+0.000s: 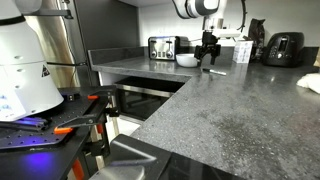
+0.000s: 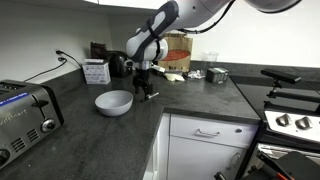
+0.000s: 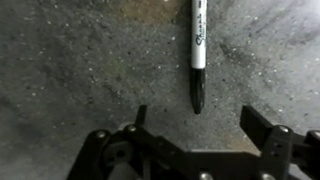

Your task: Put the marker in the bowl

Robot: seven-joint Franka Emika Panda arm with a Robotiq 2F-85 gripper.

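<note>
There's the marker [image 3: 197,45], lying flat on the speckled grey counter [image 3: 60,60], not yet in the bowl and not yet held. In the wrist view it runs straight up and down the picture, pale barrel with print away from the hand, dark end pointing back at it. And the hand [image 3: 195,118] sits right behind that dark end with its fingers [image 3: 260,125] spread wide apart, nothing between them, one on each side of the marker's line. That's the relation that matters: the long axis points straight out from the palm, so the fingers would close across the thin width, which looks like the right way round. But most of the barrel lies ahead of the fingertips, so I'd say the hand wants to slide forward along the marker and drop before it squeezes. From the room, in an exterior view, the hand [image 2: 143,85] hangs low over the counter [image 2: 200,95], with a pale sliver beneath it that I take for the marker [image 2: 150,95], and the white bowl [image 2: 113,101] sits just beside, closer to the toaster [image 2: 25,115]. The trip to the bowl looks short. The catch, I reckon, is a thin round stick rolling as the fingers come in.
</note>
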